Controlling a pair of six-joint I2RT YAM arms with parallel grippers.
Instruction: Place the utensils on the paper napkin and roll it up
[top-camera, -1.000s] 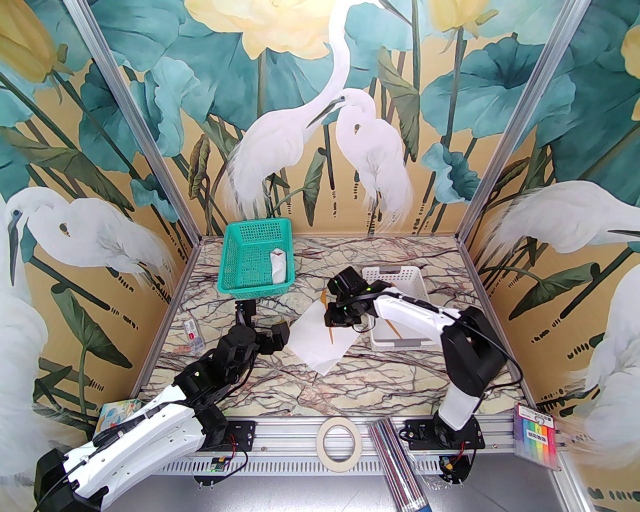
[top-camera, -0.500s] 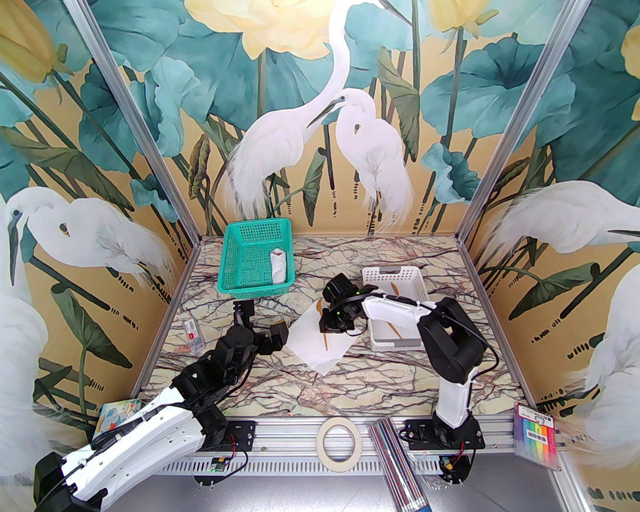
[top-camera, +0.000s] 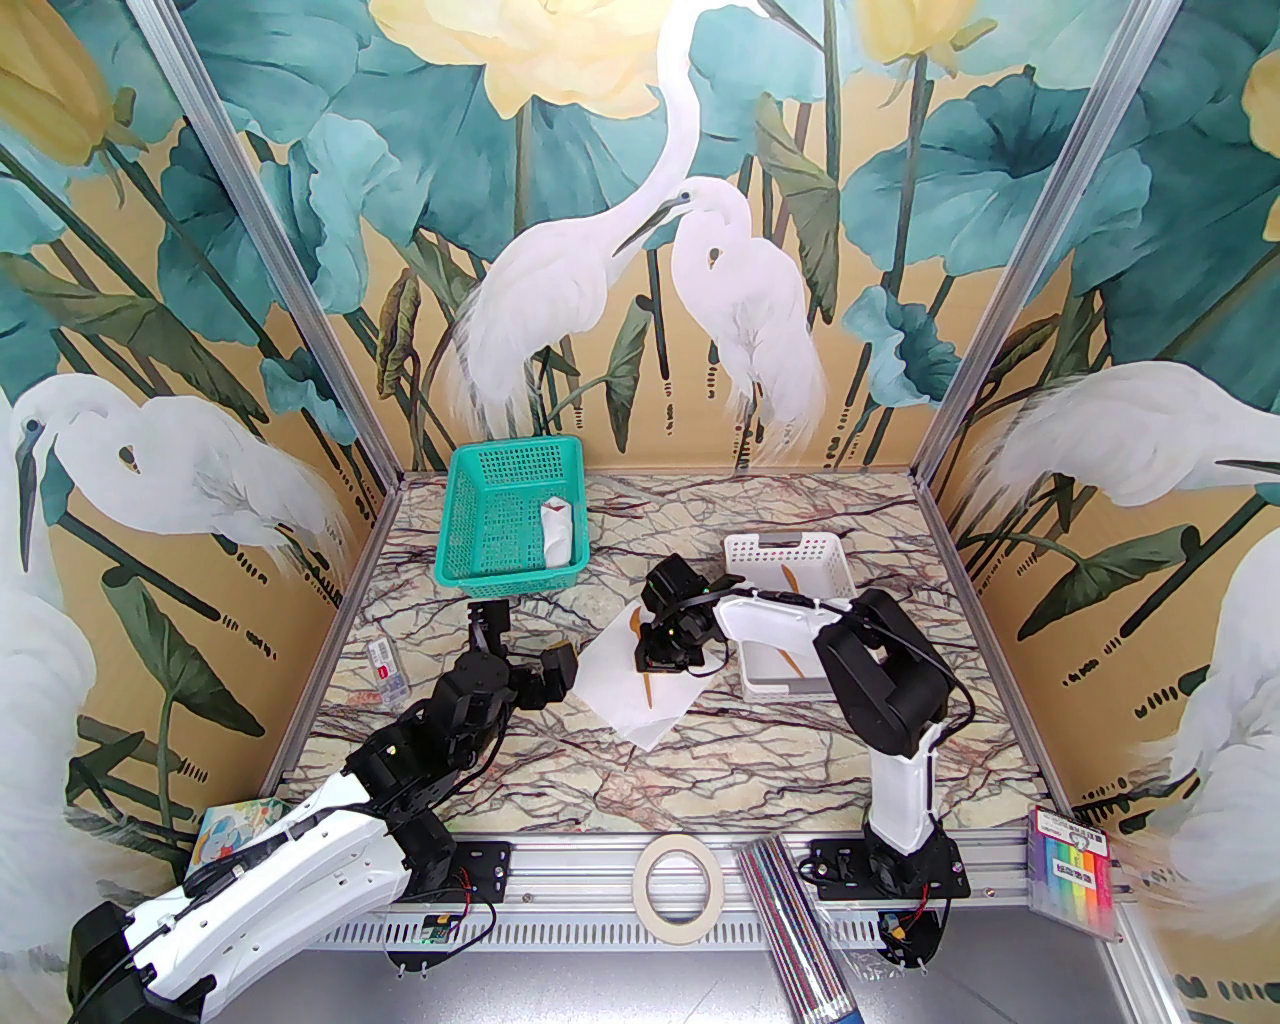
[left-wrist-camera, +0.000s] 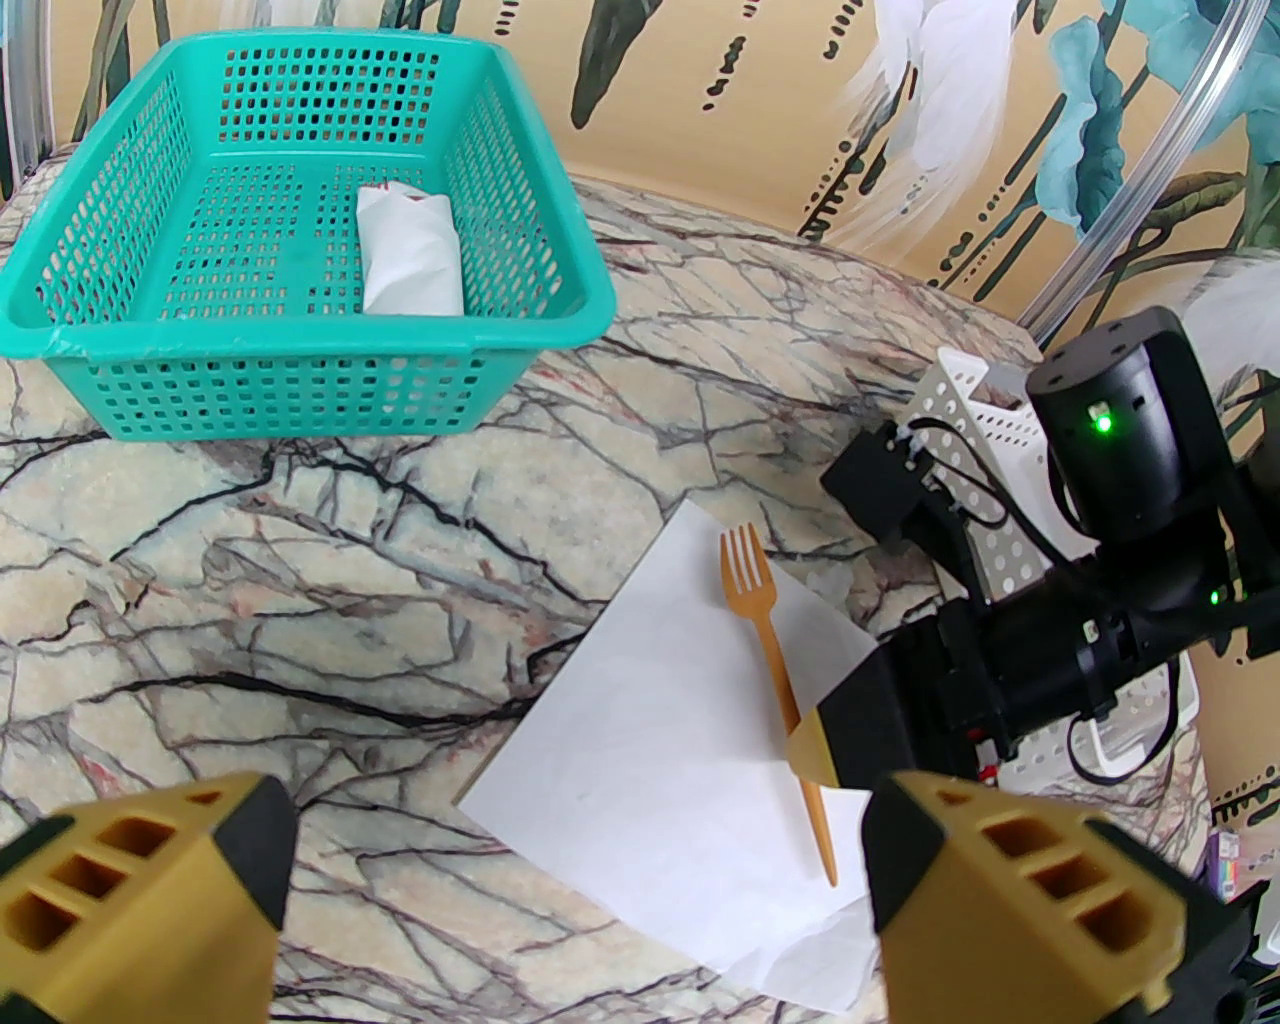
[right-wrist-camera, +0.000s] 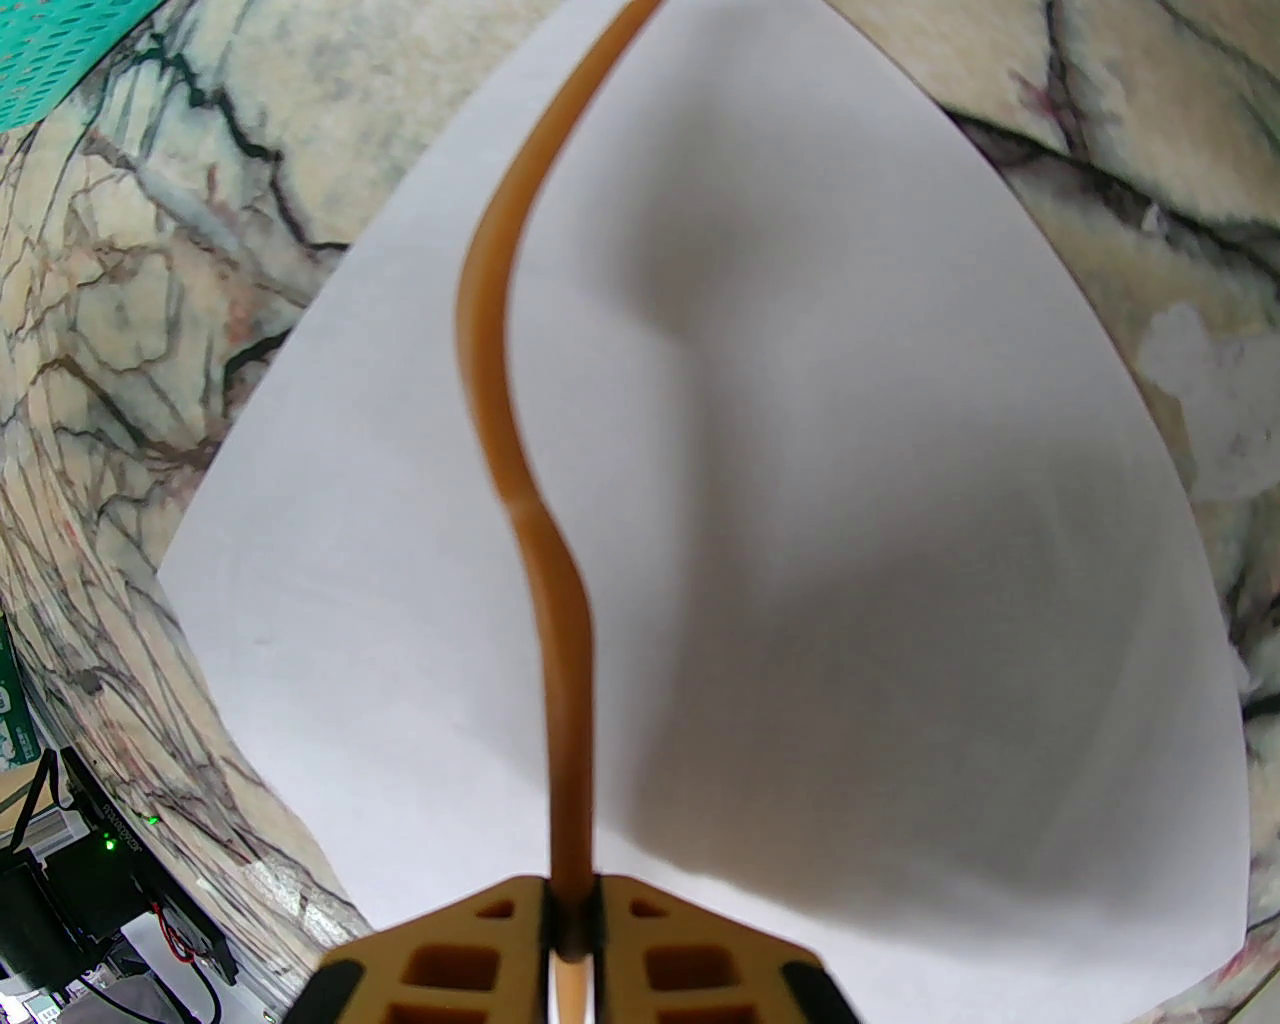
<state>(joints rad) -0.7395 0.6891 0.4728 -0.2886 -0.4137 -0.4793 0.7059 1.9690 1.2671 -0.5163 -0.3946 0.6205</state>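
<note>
The white paper napkin (top-camera: 625, 700) lies flat mid-table, one corner pointing at the arms. My right gripper (top-camera: 655, 662) is shut on the handle of an orange-brown fork (top-camera: 640, 640). It holds the fork low over the napkin (left-wrist-camera: 650, 760), tines (left-wrist-camera: 745, 560) toward the far corner; whether they touch I cannot tell. The right wrist view shows the fork handle (right-wrist-camera: 545, 560) pinched between the fingers (right-wrist-camera: 450, 960) above the napkin (right-wrist-camera: 850, 500). Two more utensils (top-camera: 790, 660) lie in the white tray (top-camera: 780, 545). My left gripper (top-camera: 525, 642) hangs open just left of the napkin, holding nothing.
A teal basket (top-camera: 470, 470) at the back left holds a white rolled bundle (top-camera: 558, 535). A small packet (top-camera: 388, 668) lies near the left wall. On the front rail sit a tape roll (top-camera: 676, 885), a striped bundle (top-camera: 790, 920) and a marker pack (top-camera: 1075, 870).
My right arm has moved slightly left and carried the fork a little further over the napkin. The left arm has stayed still.
</note>
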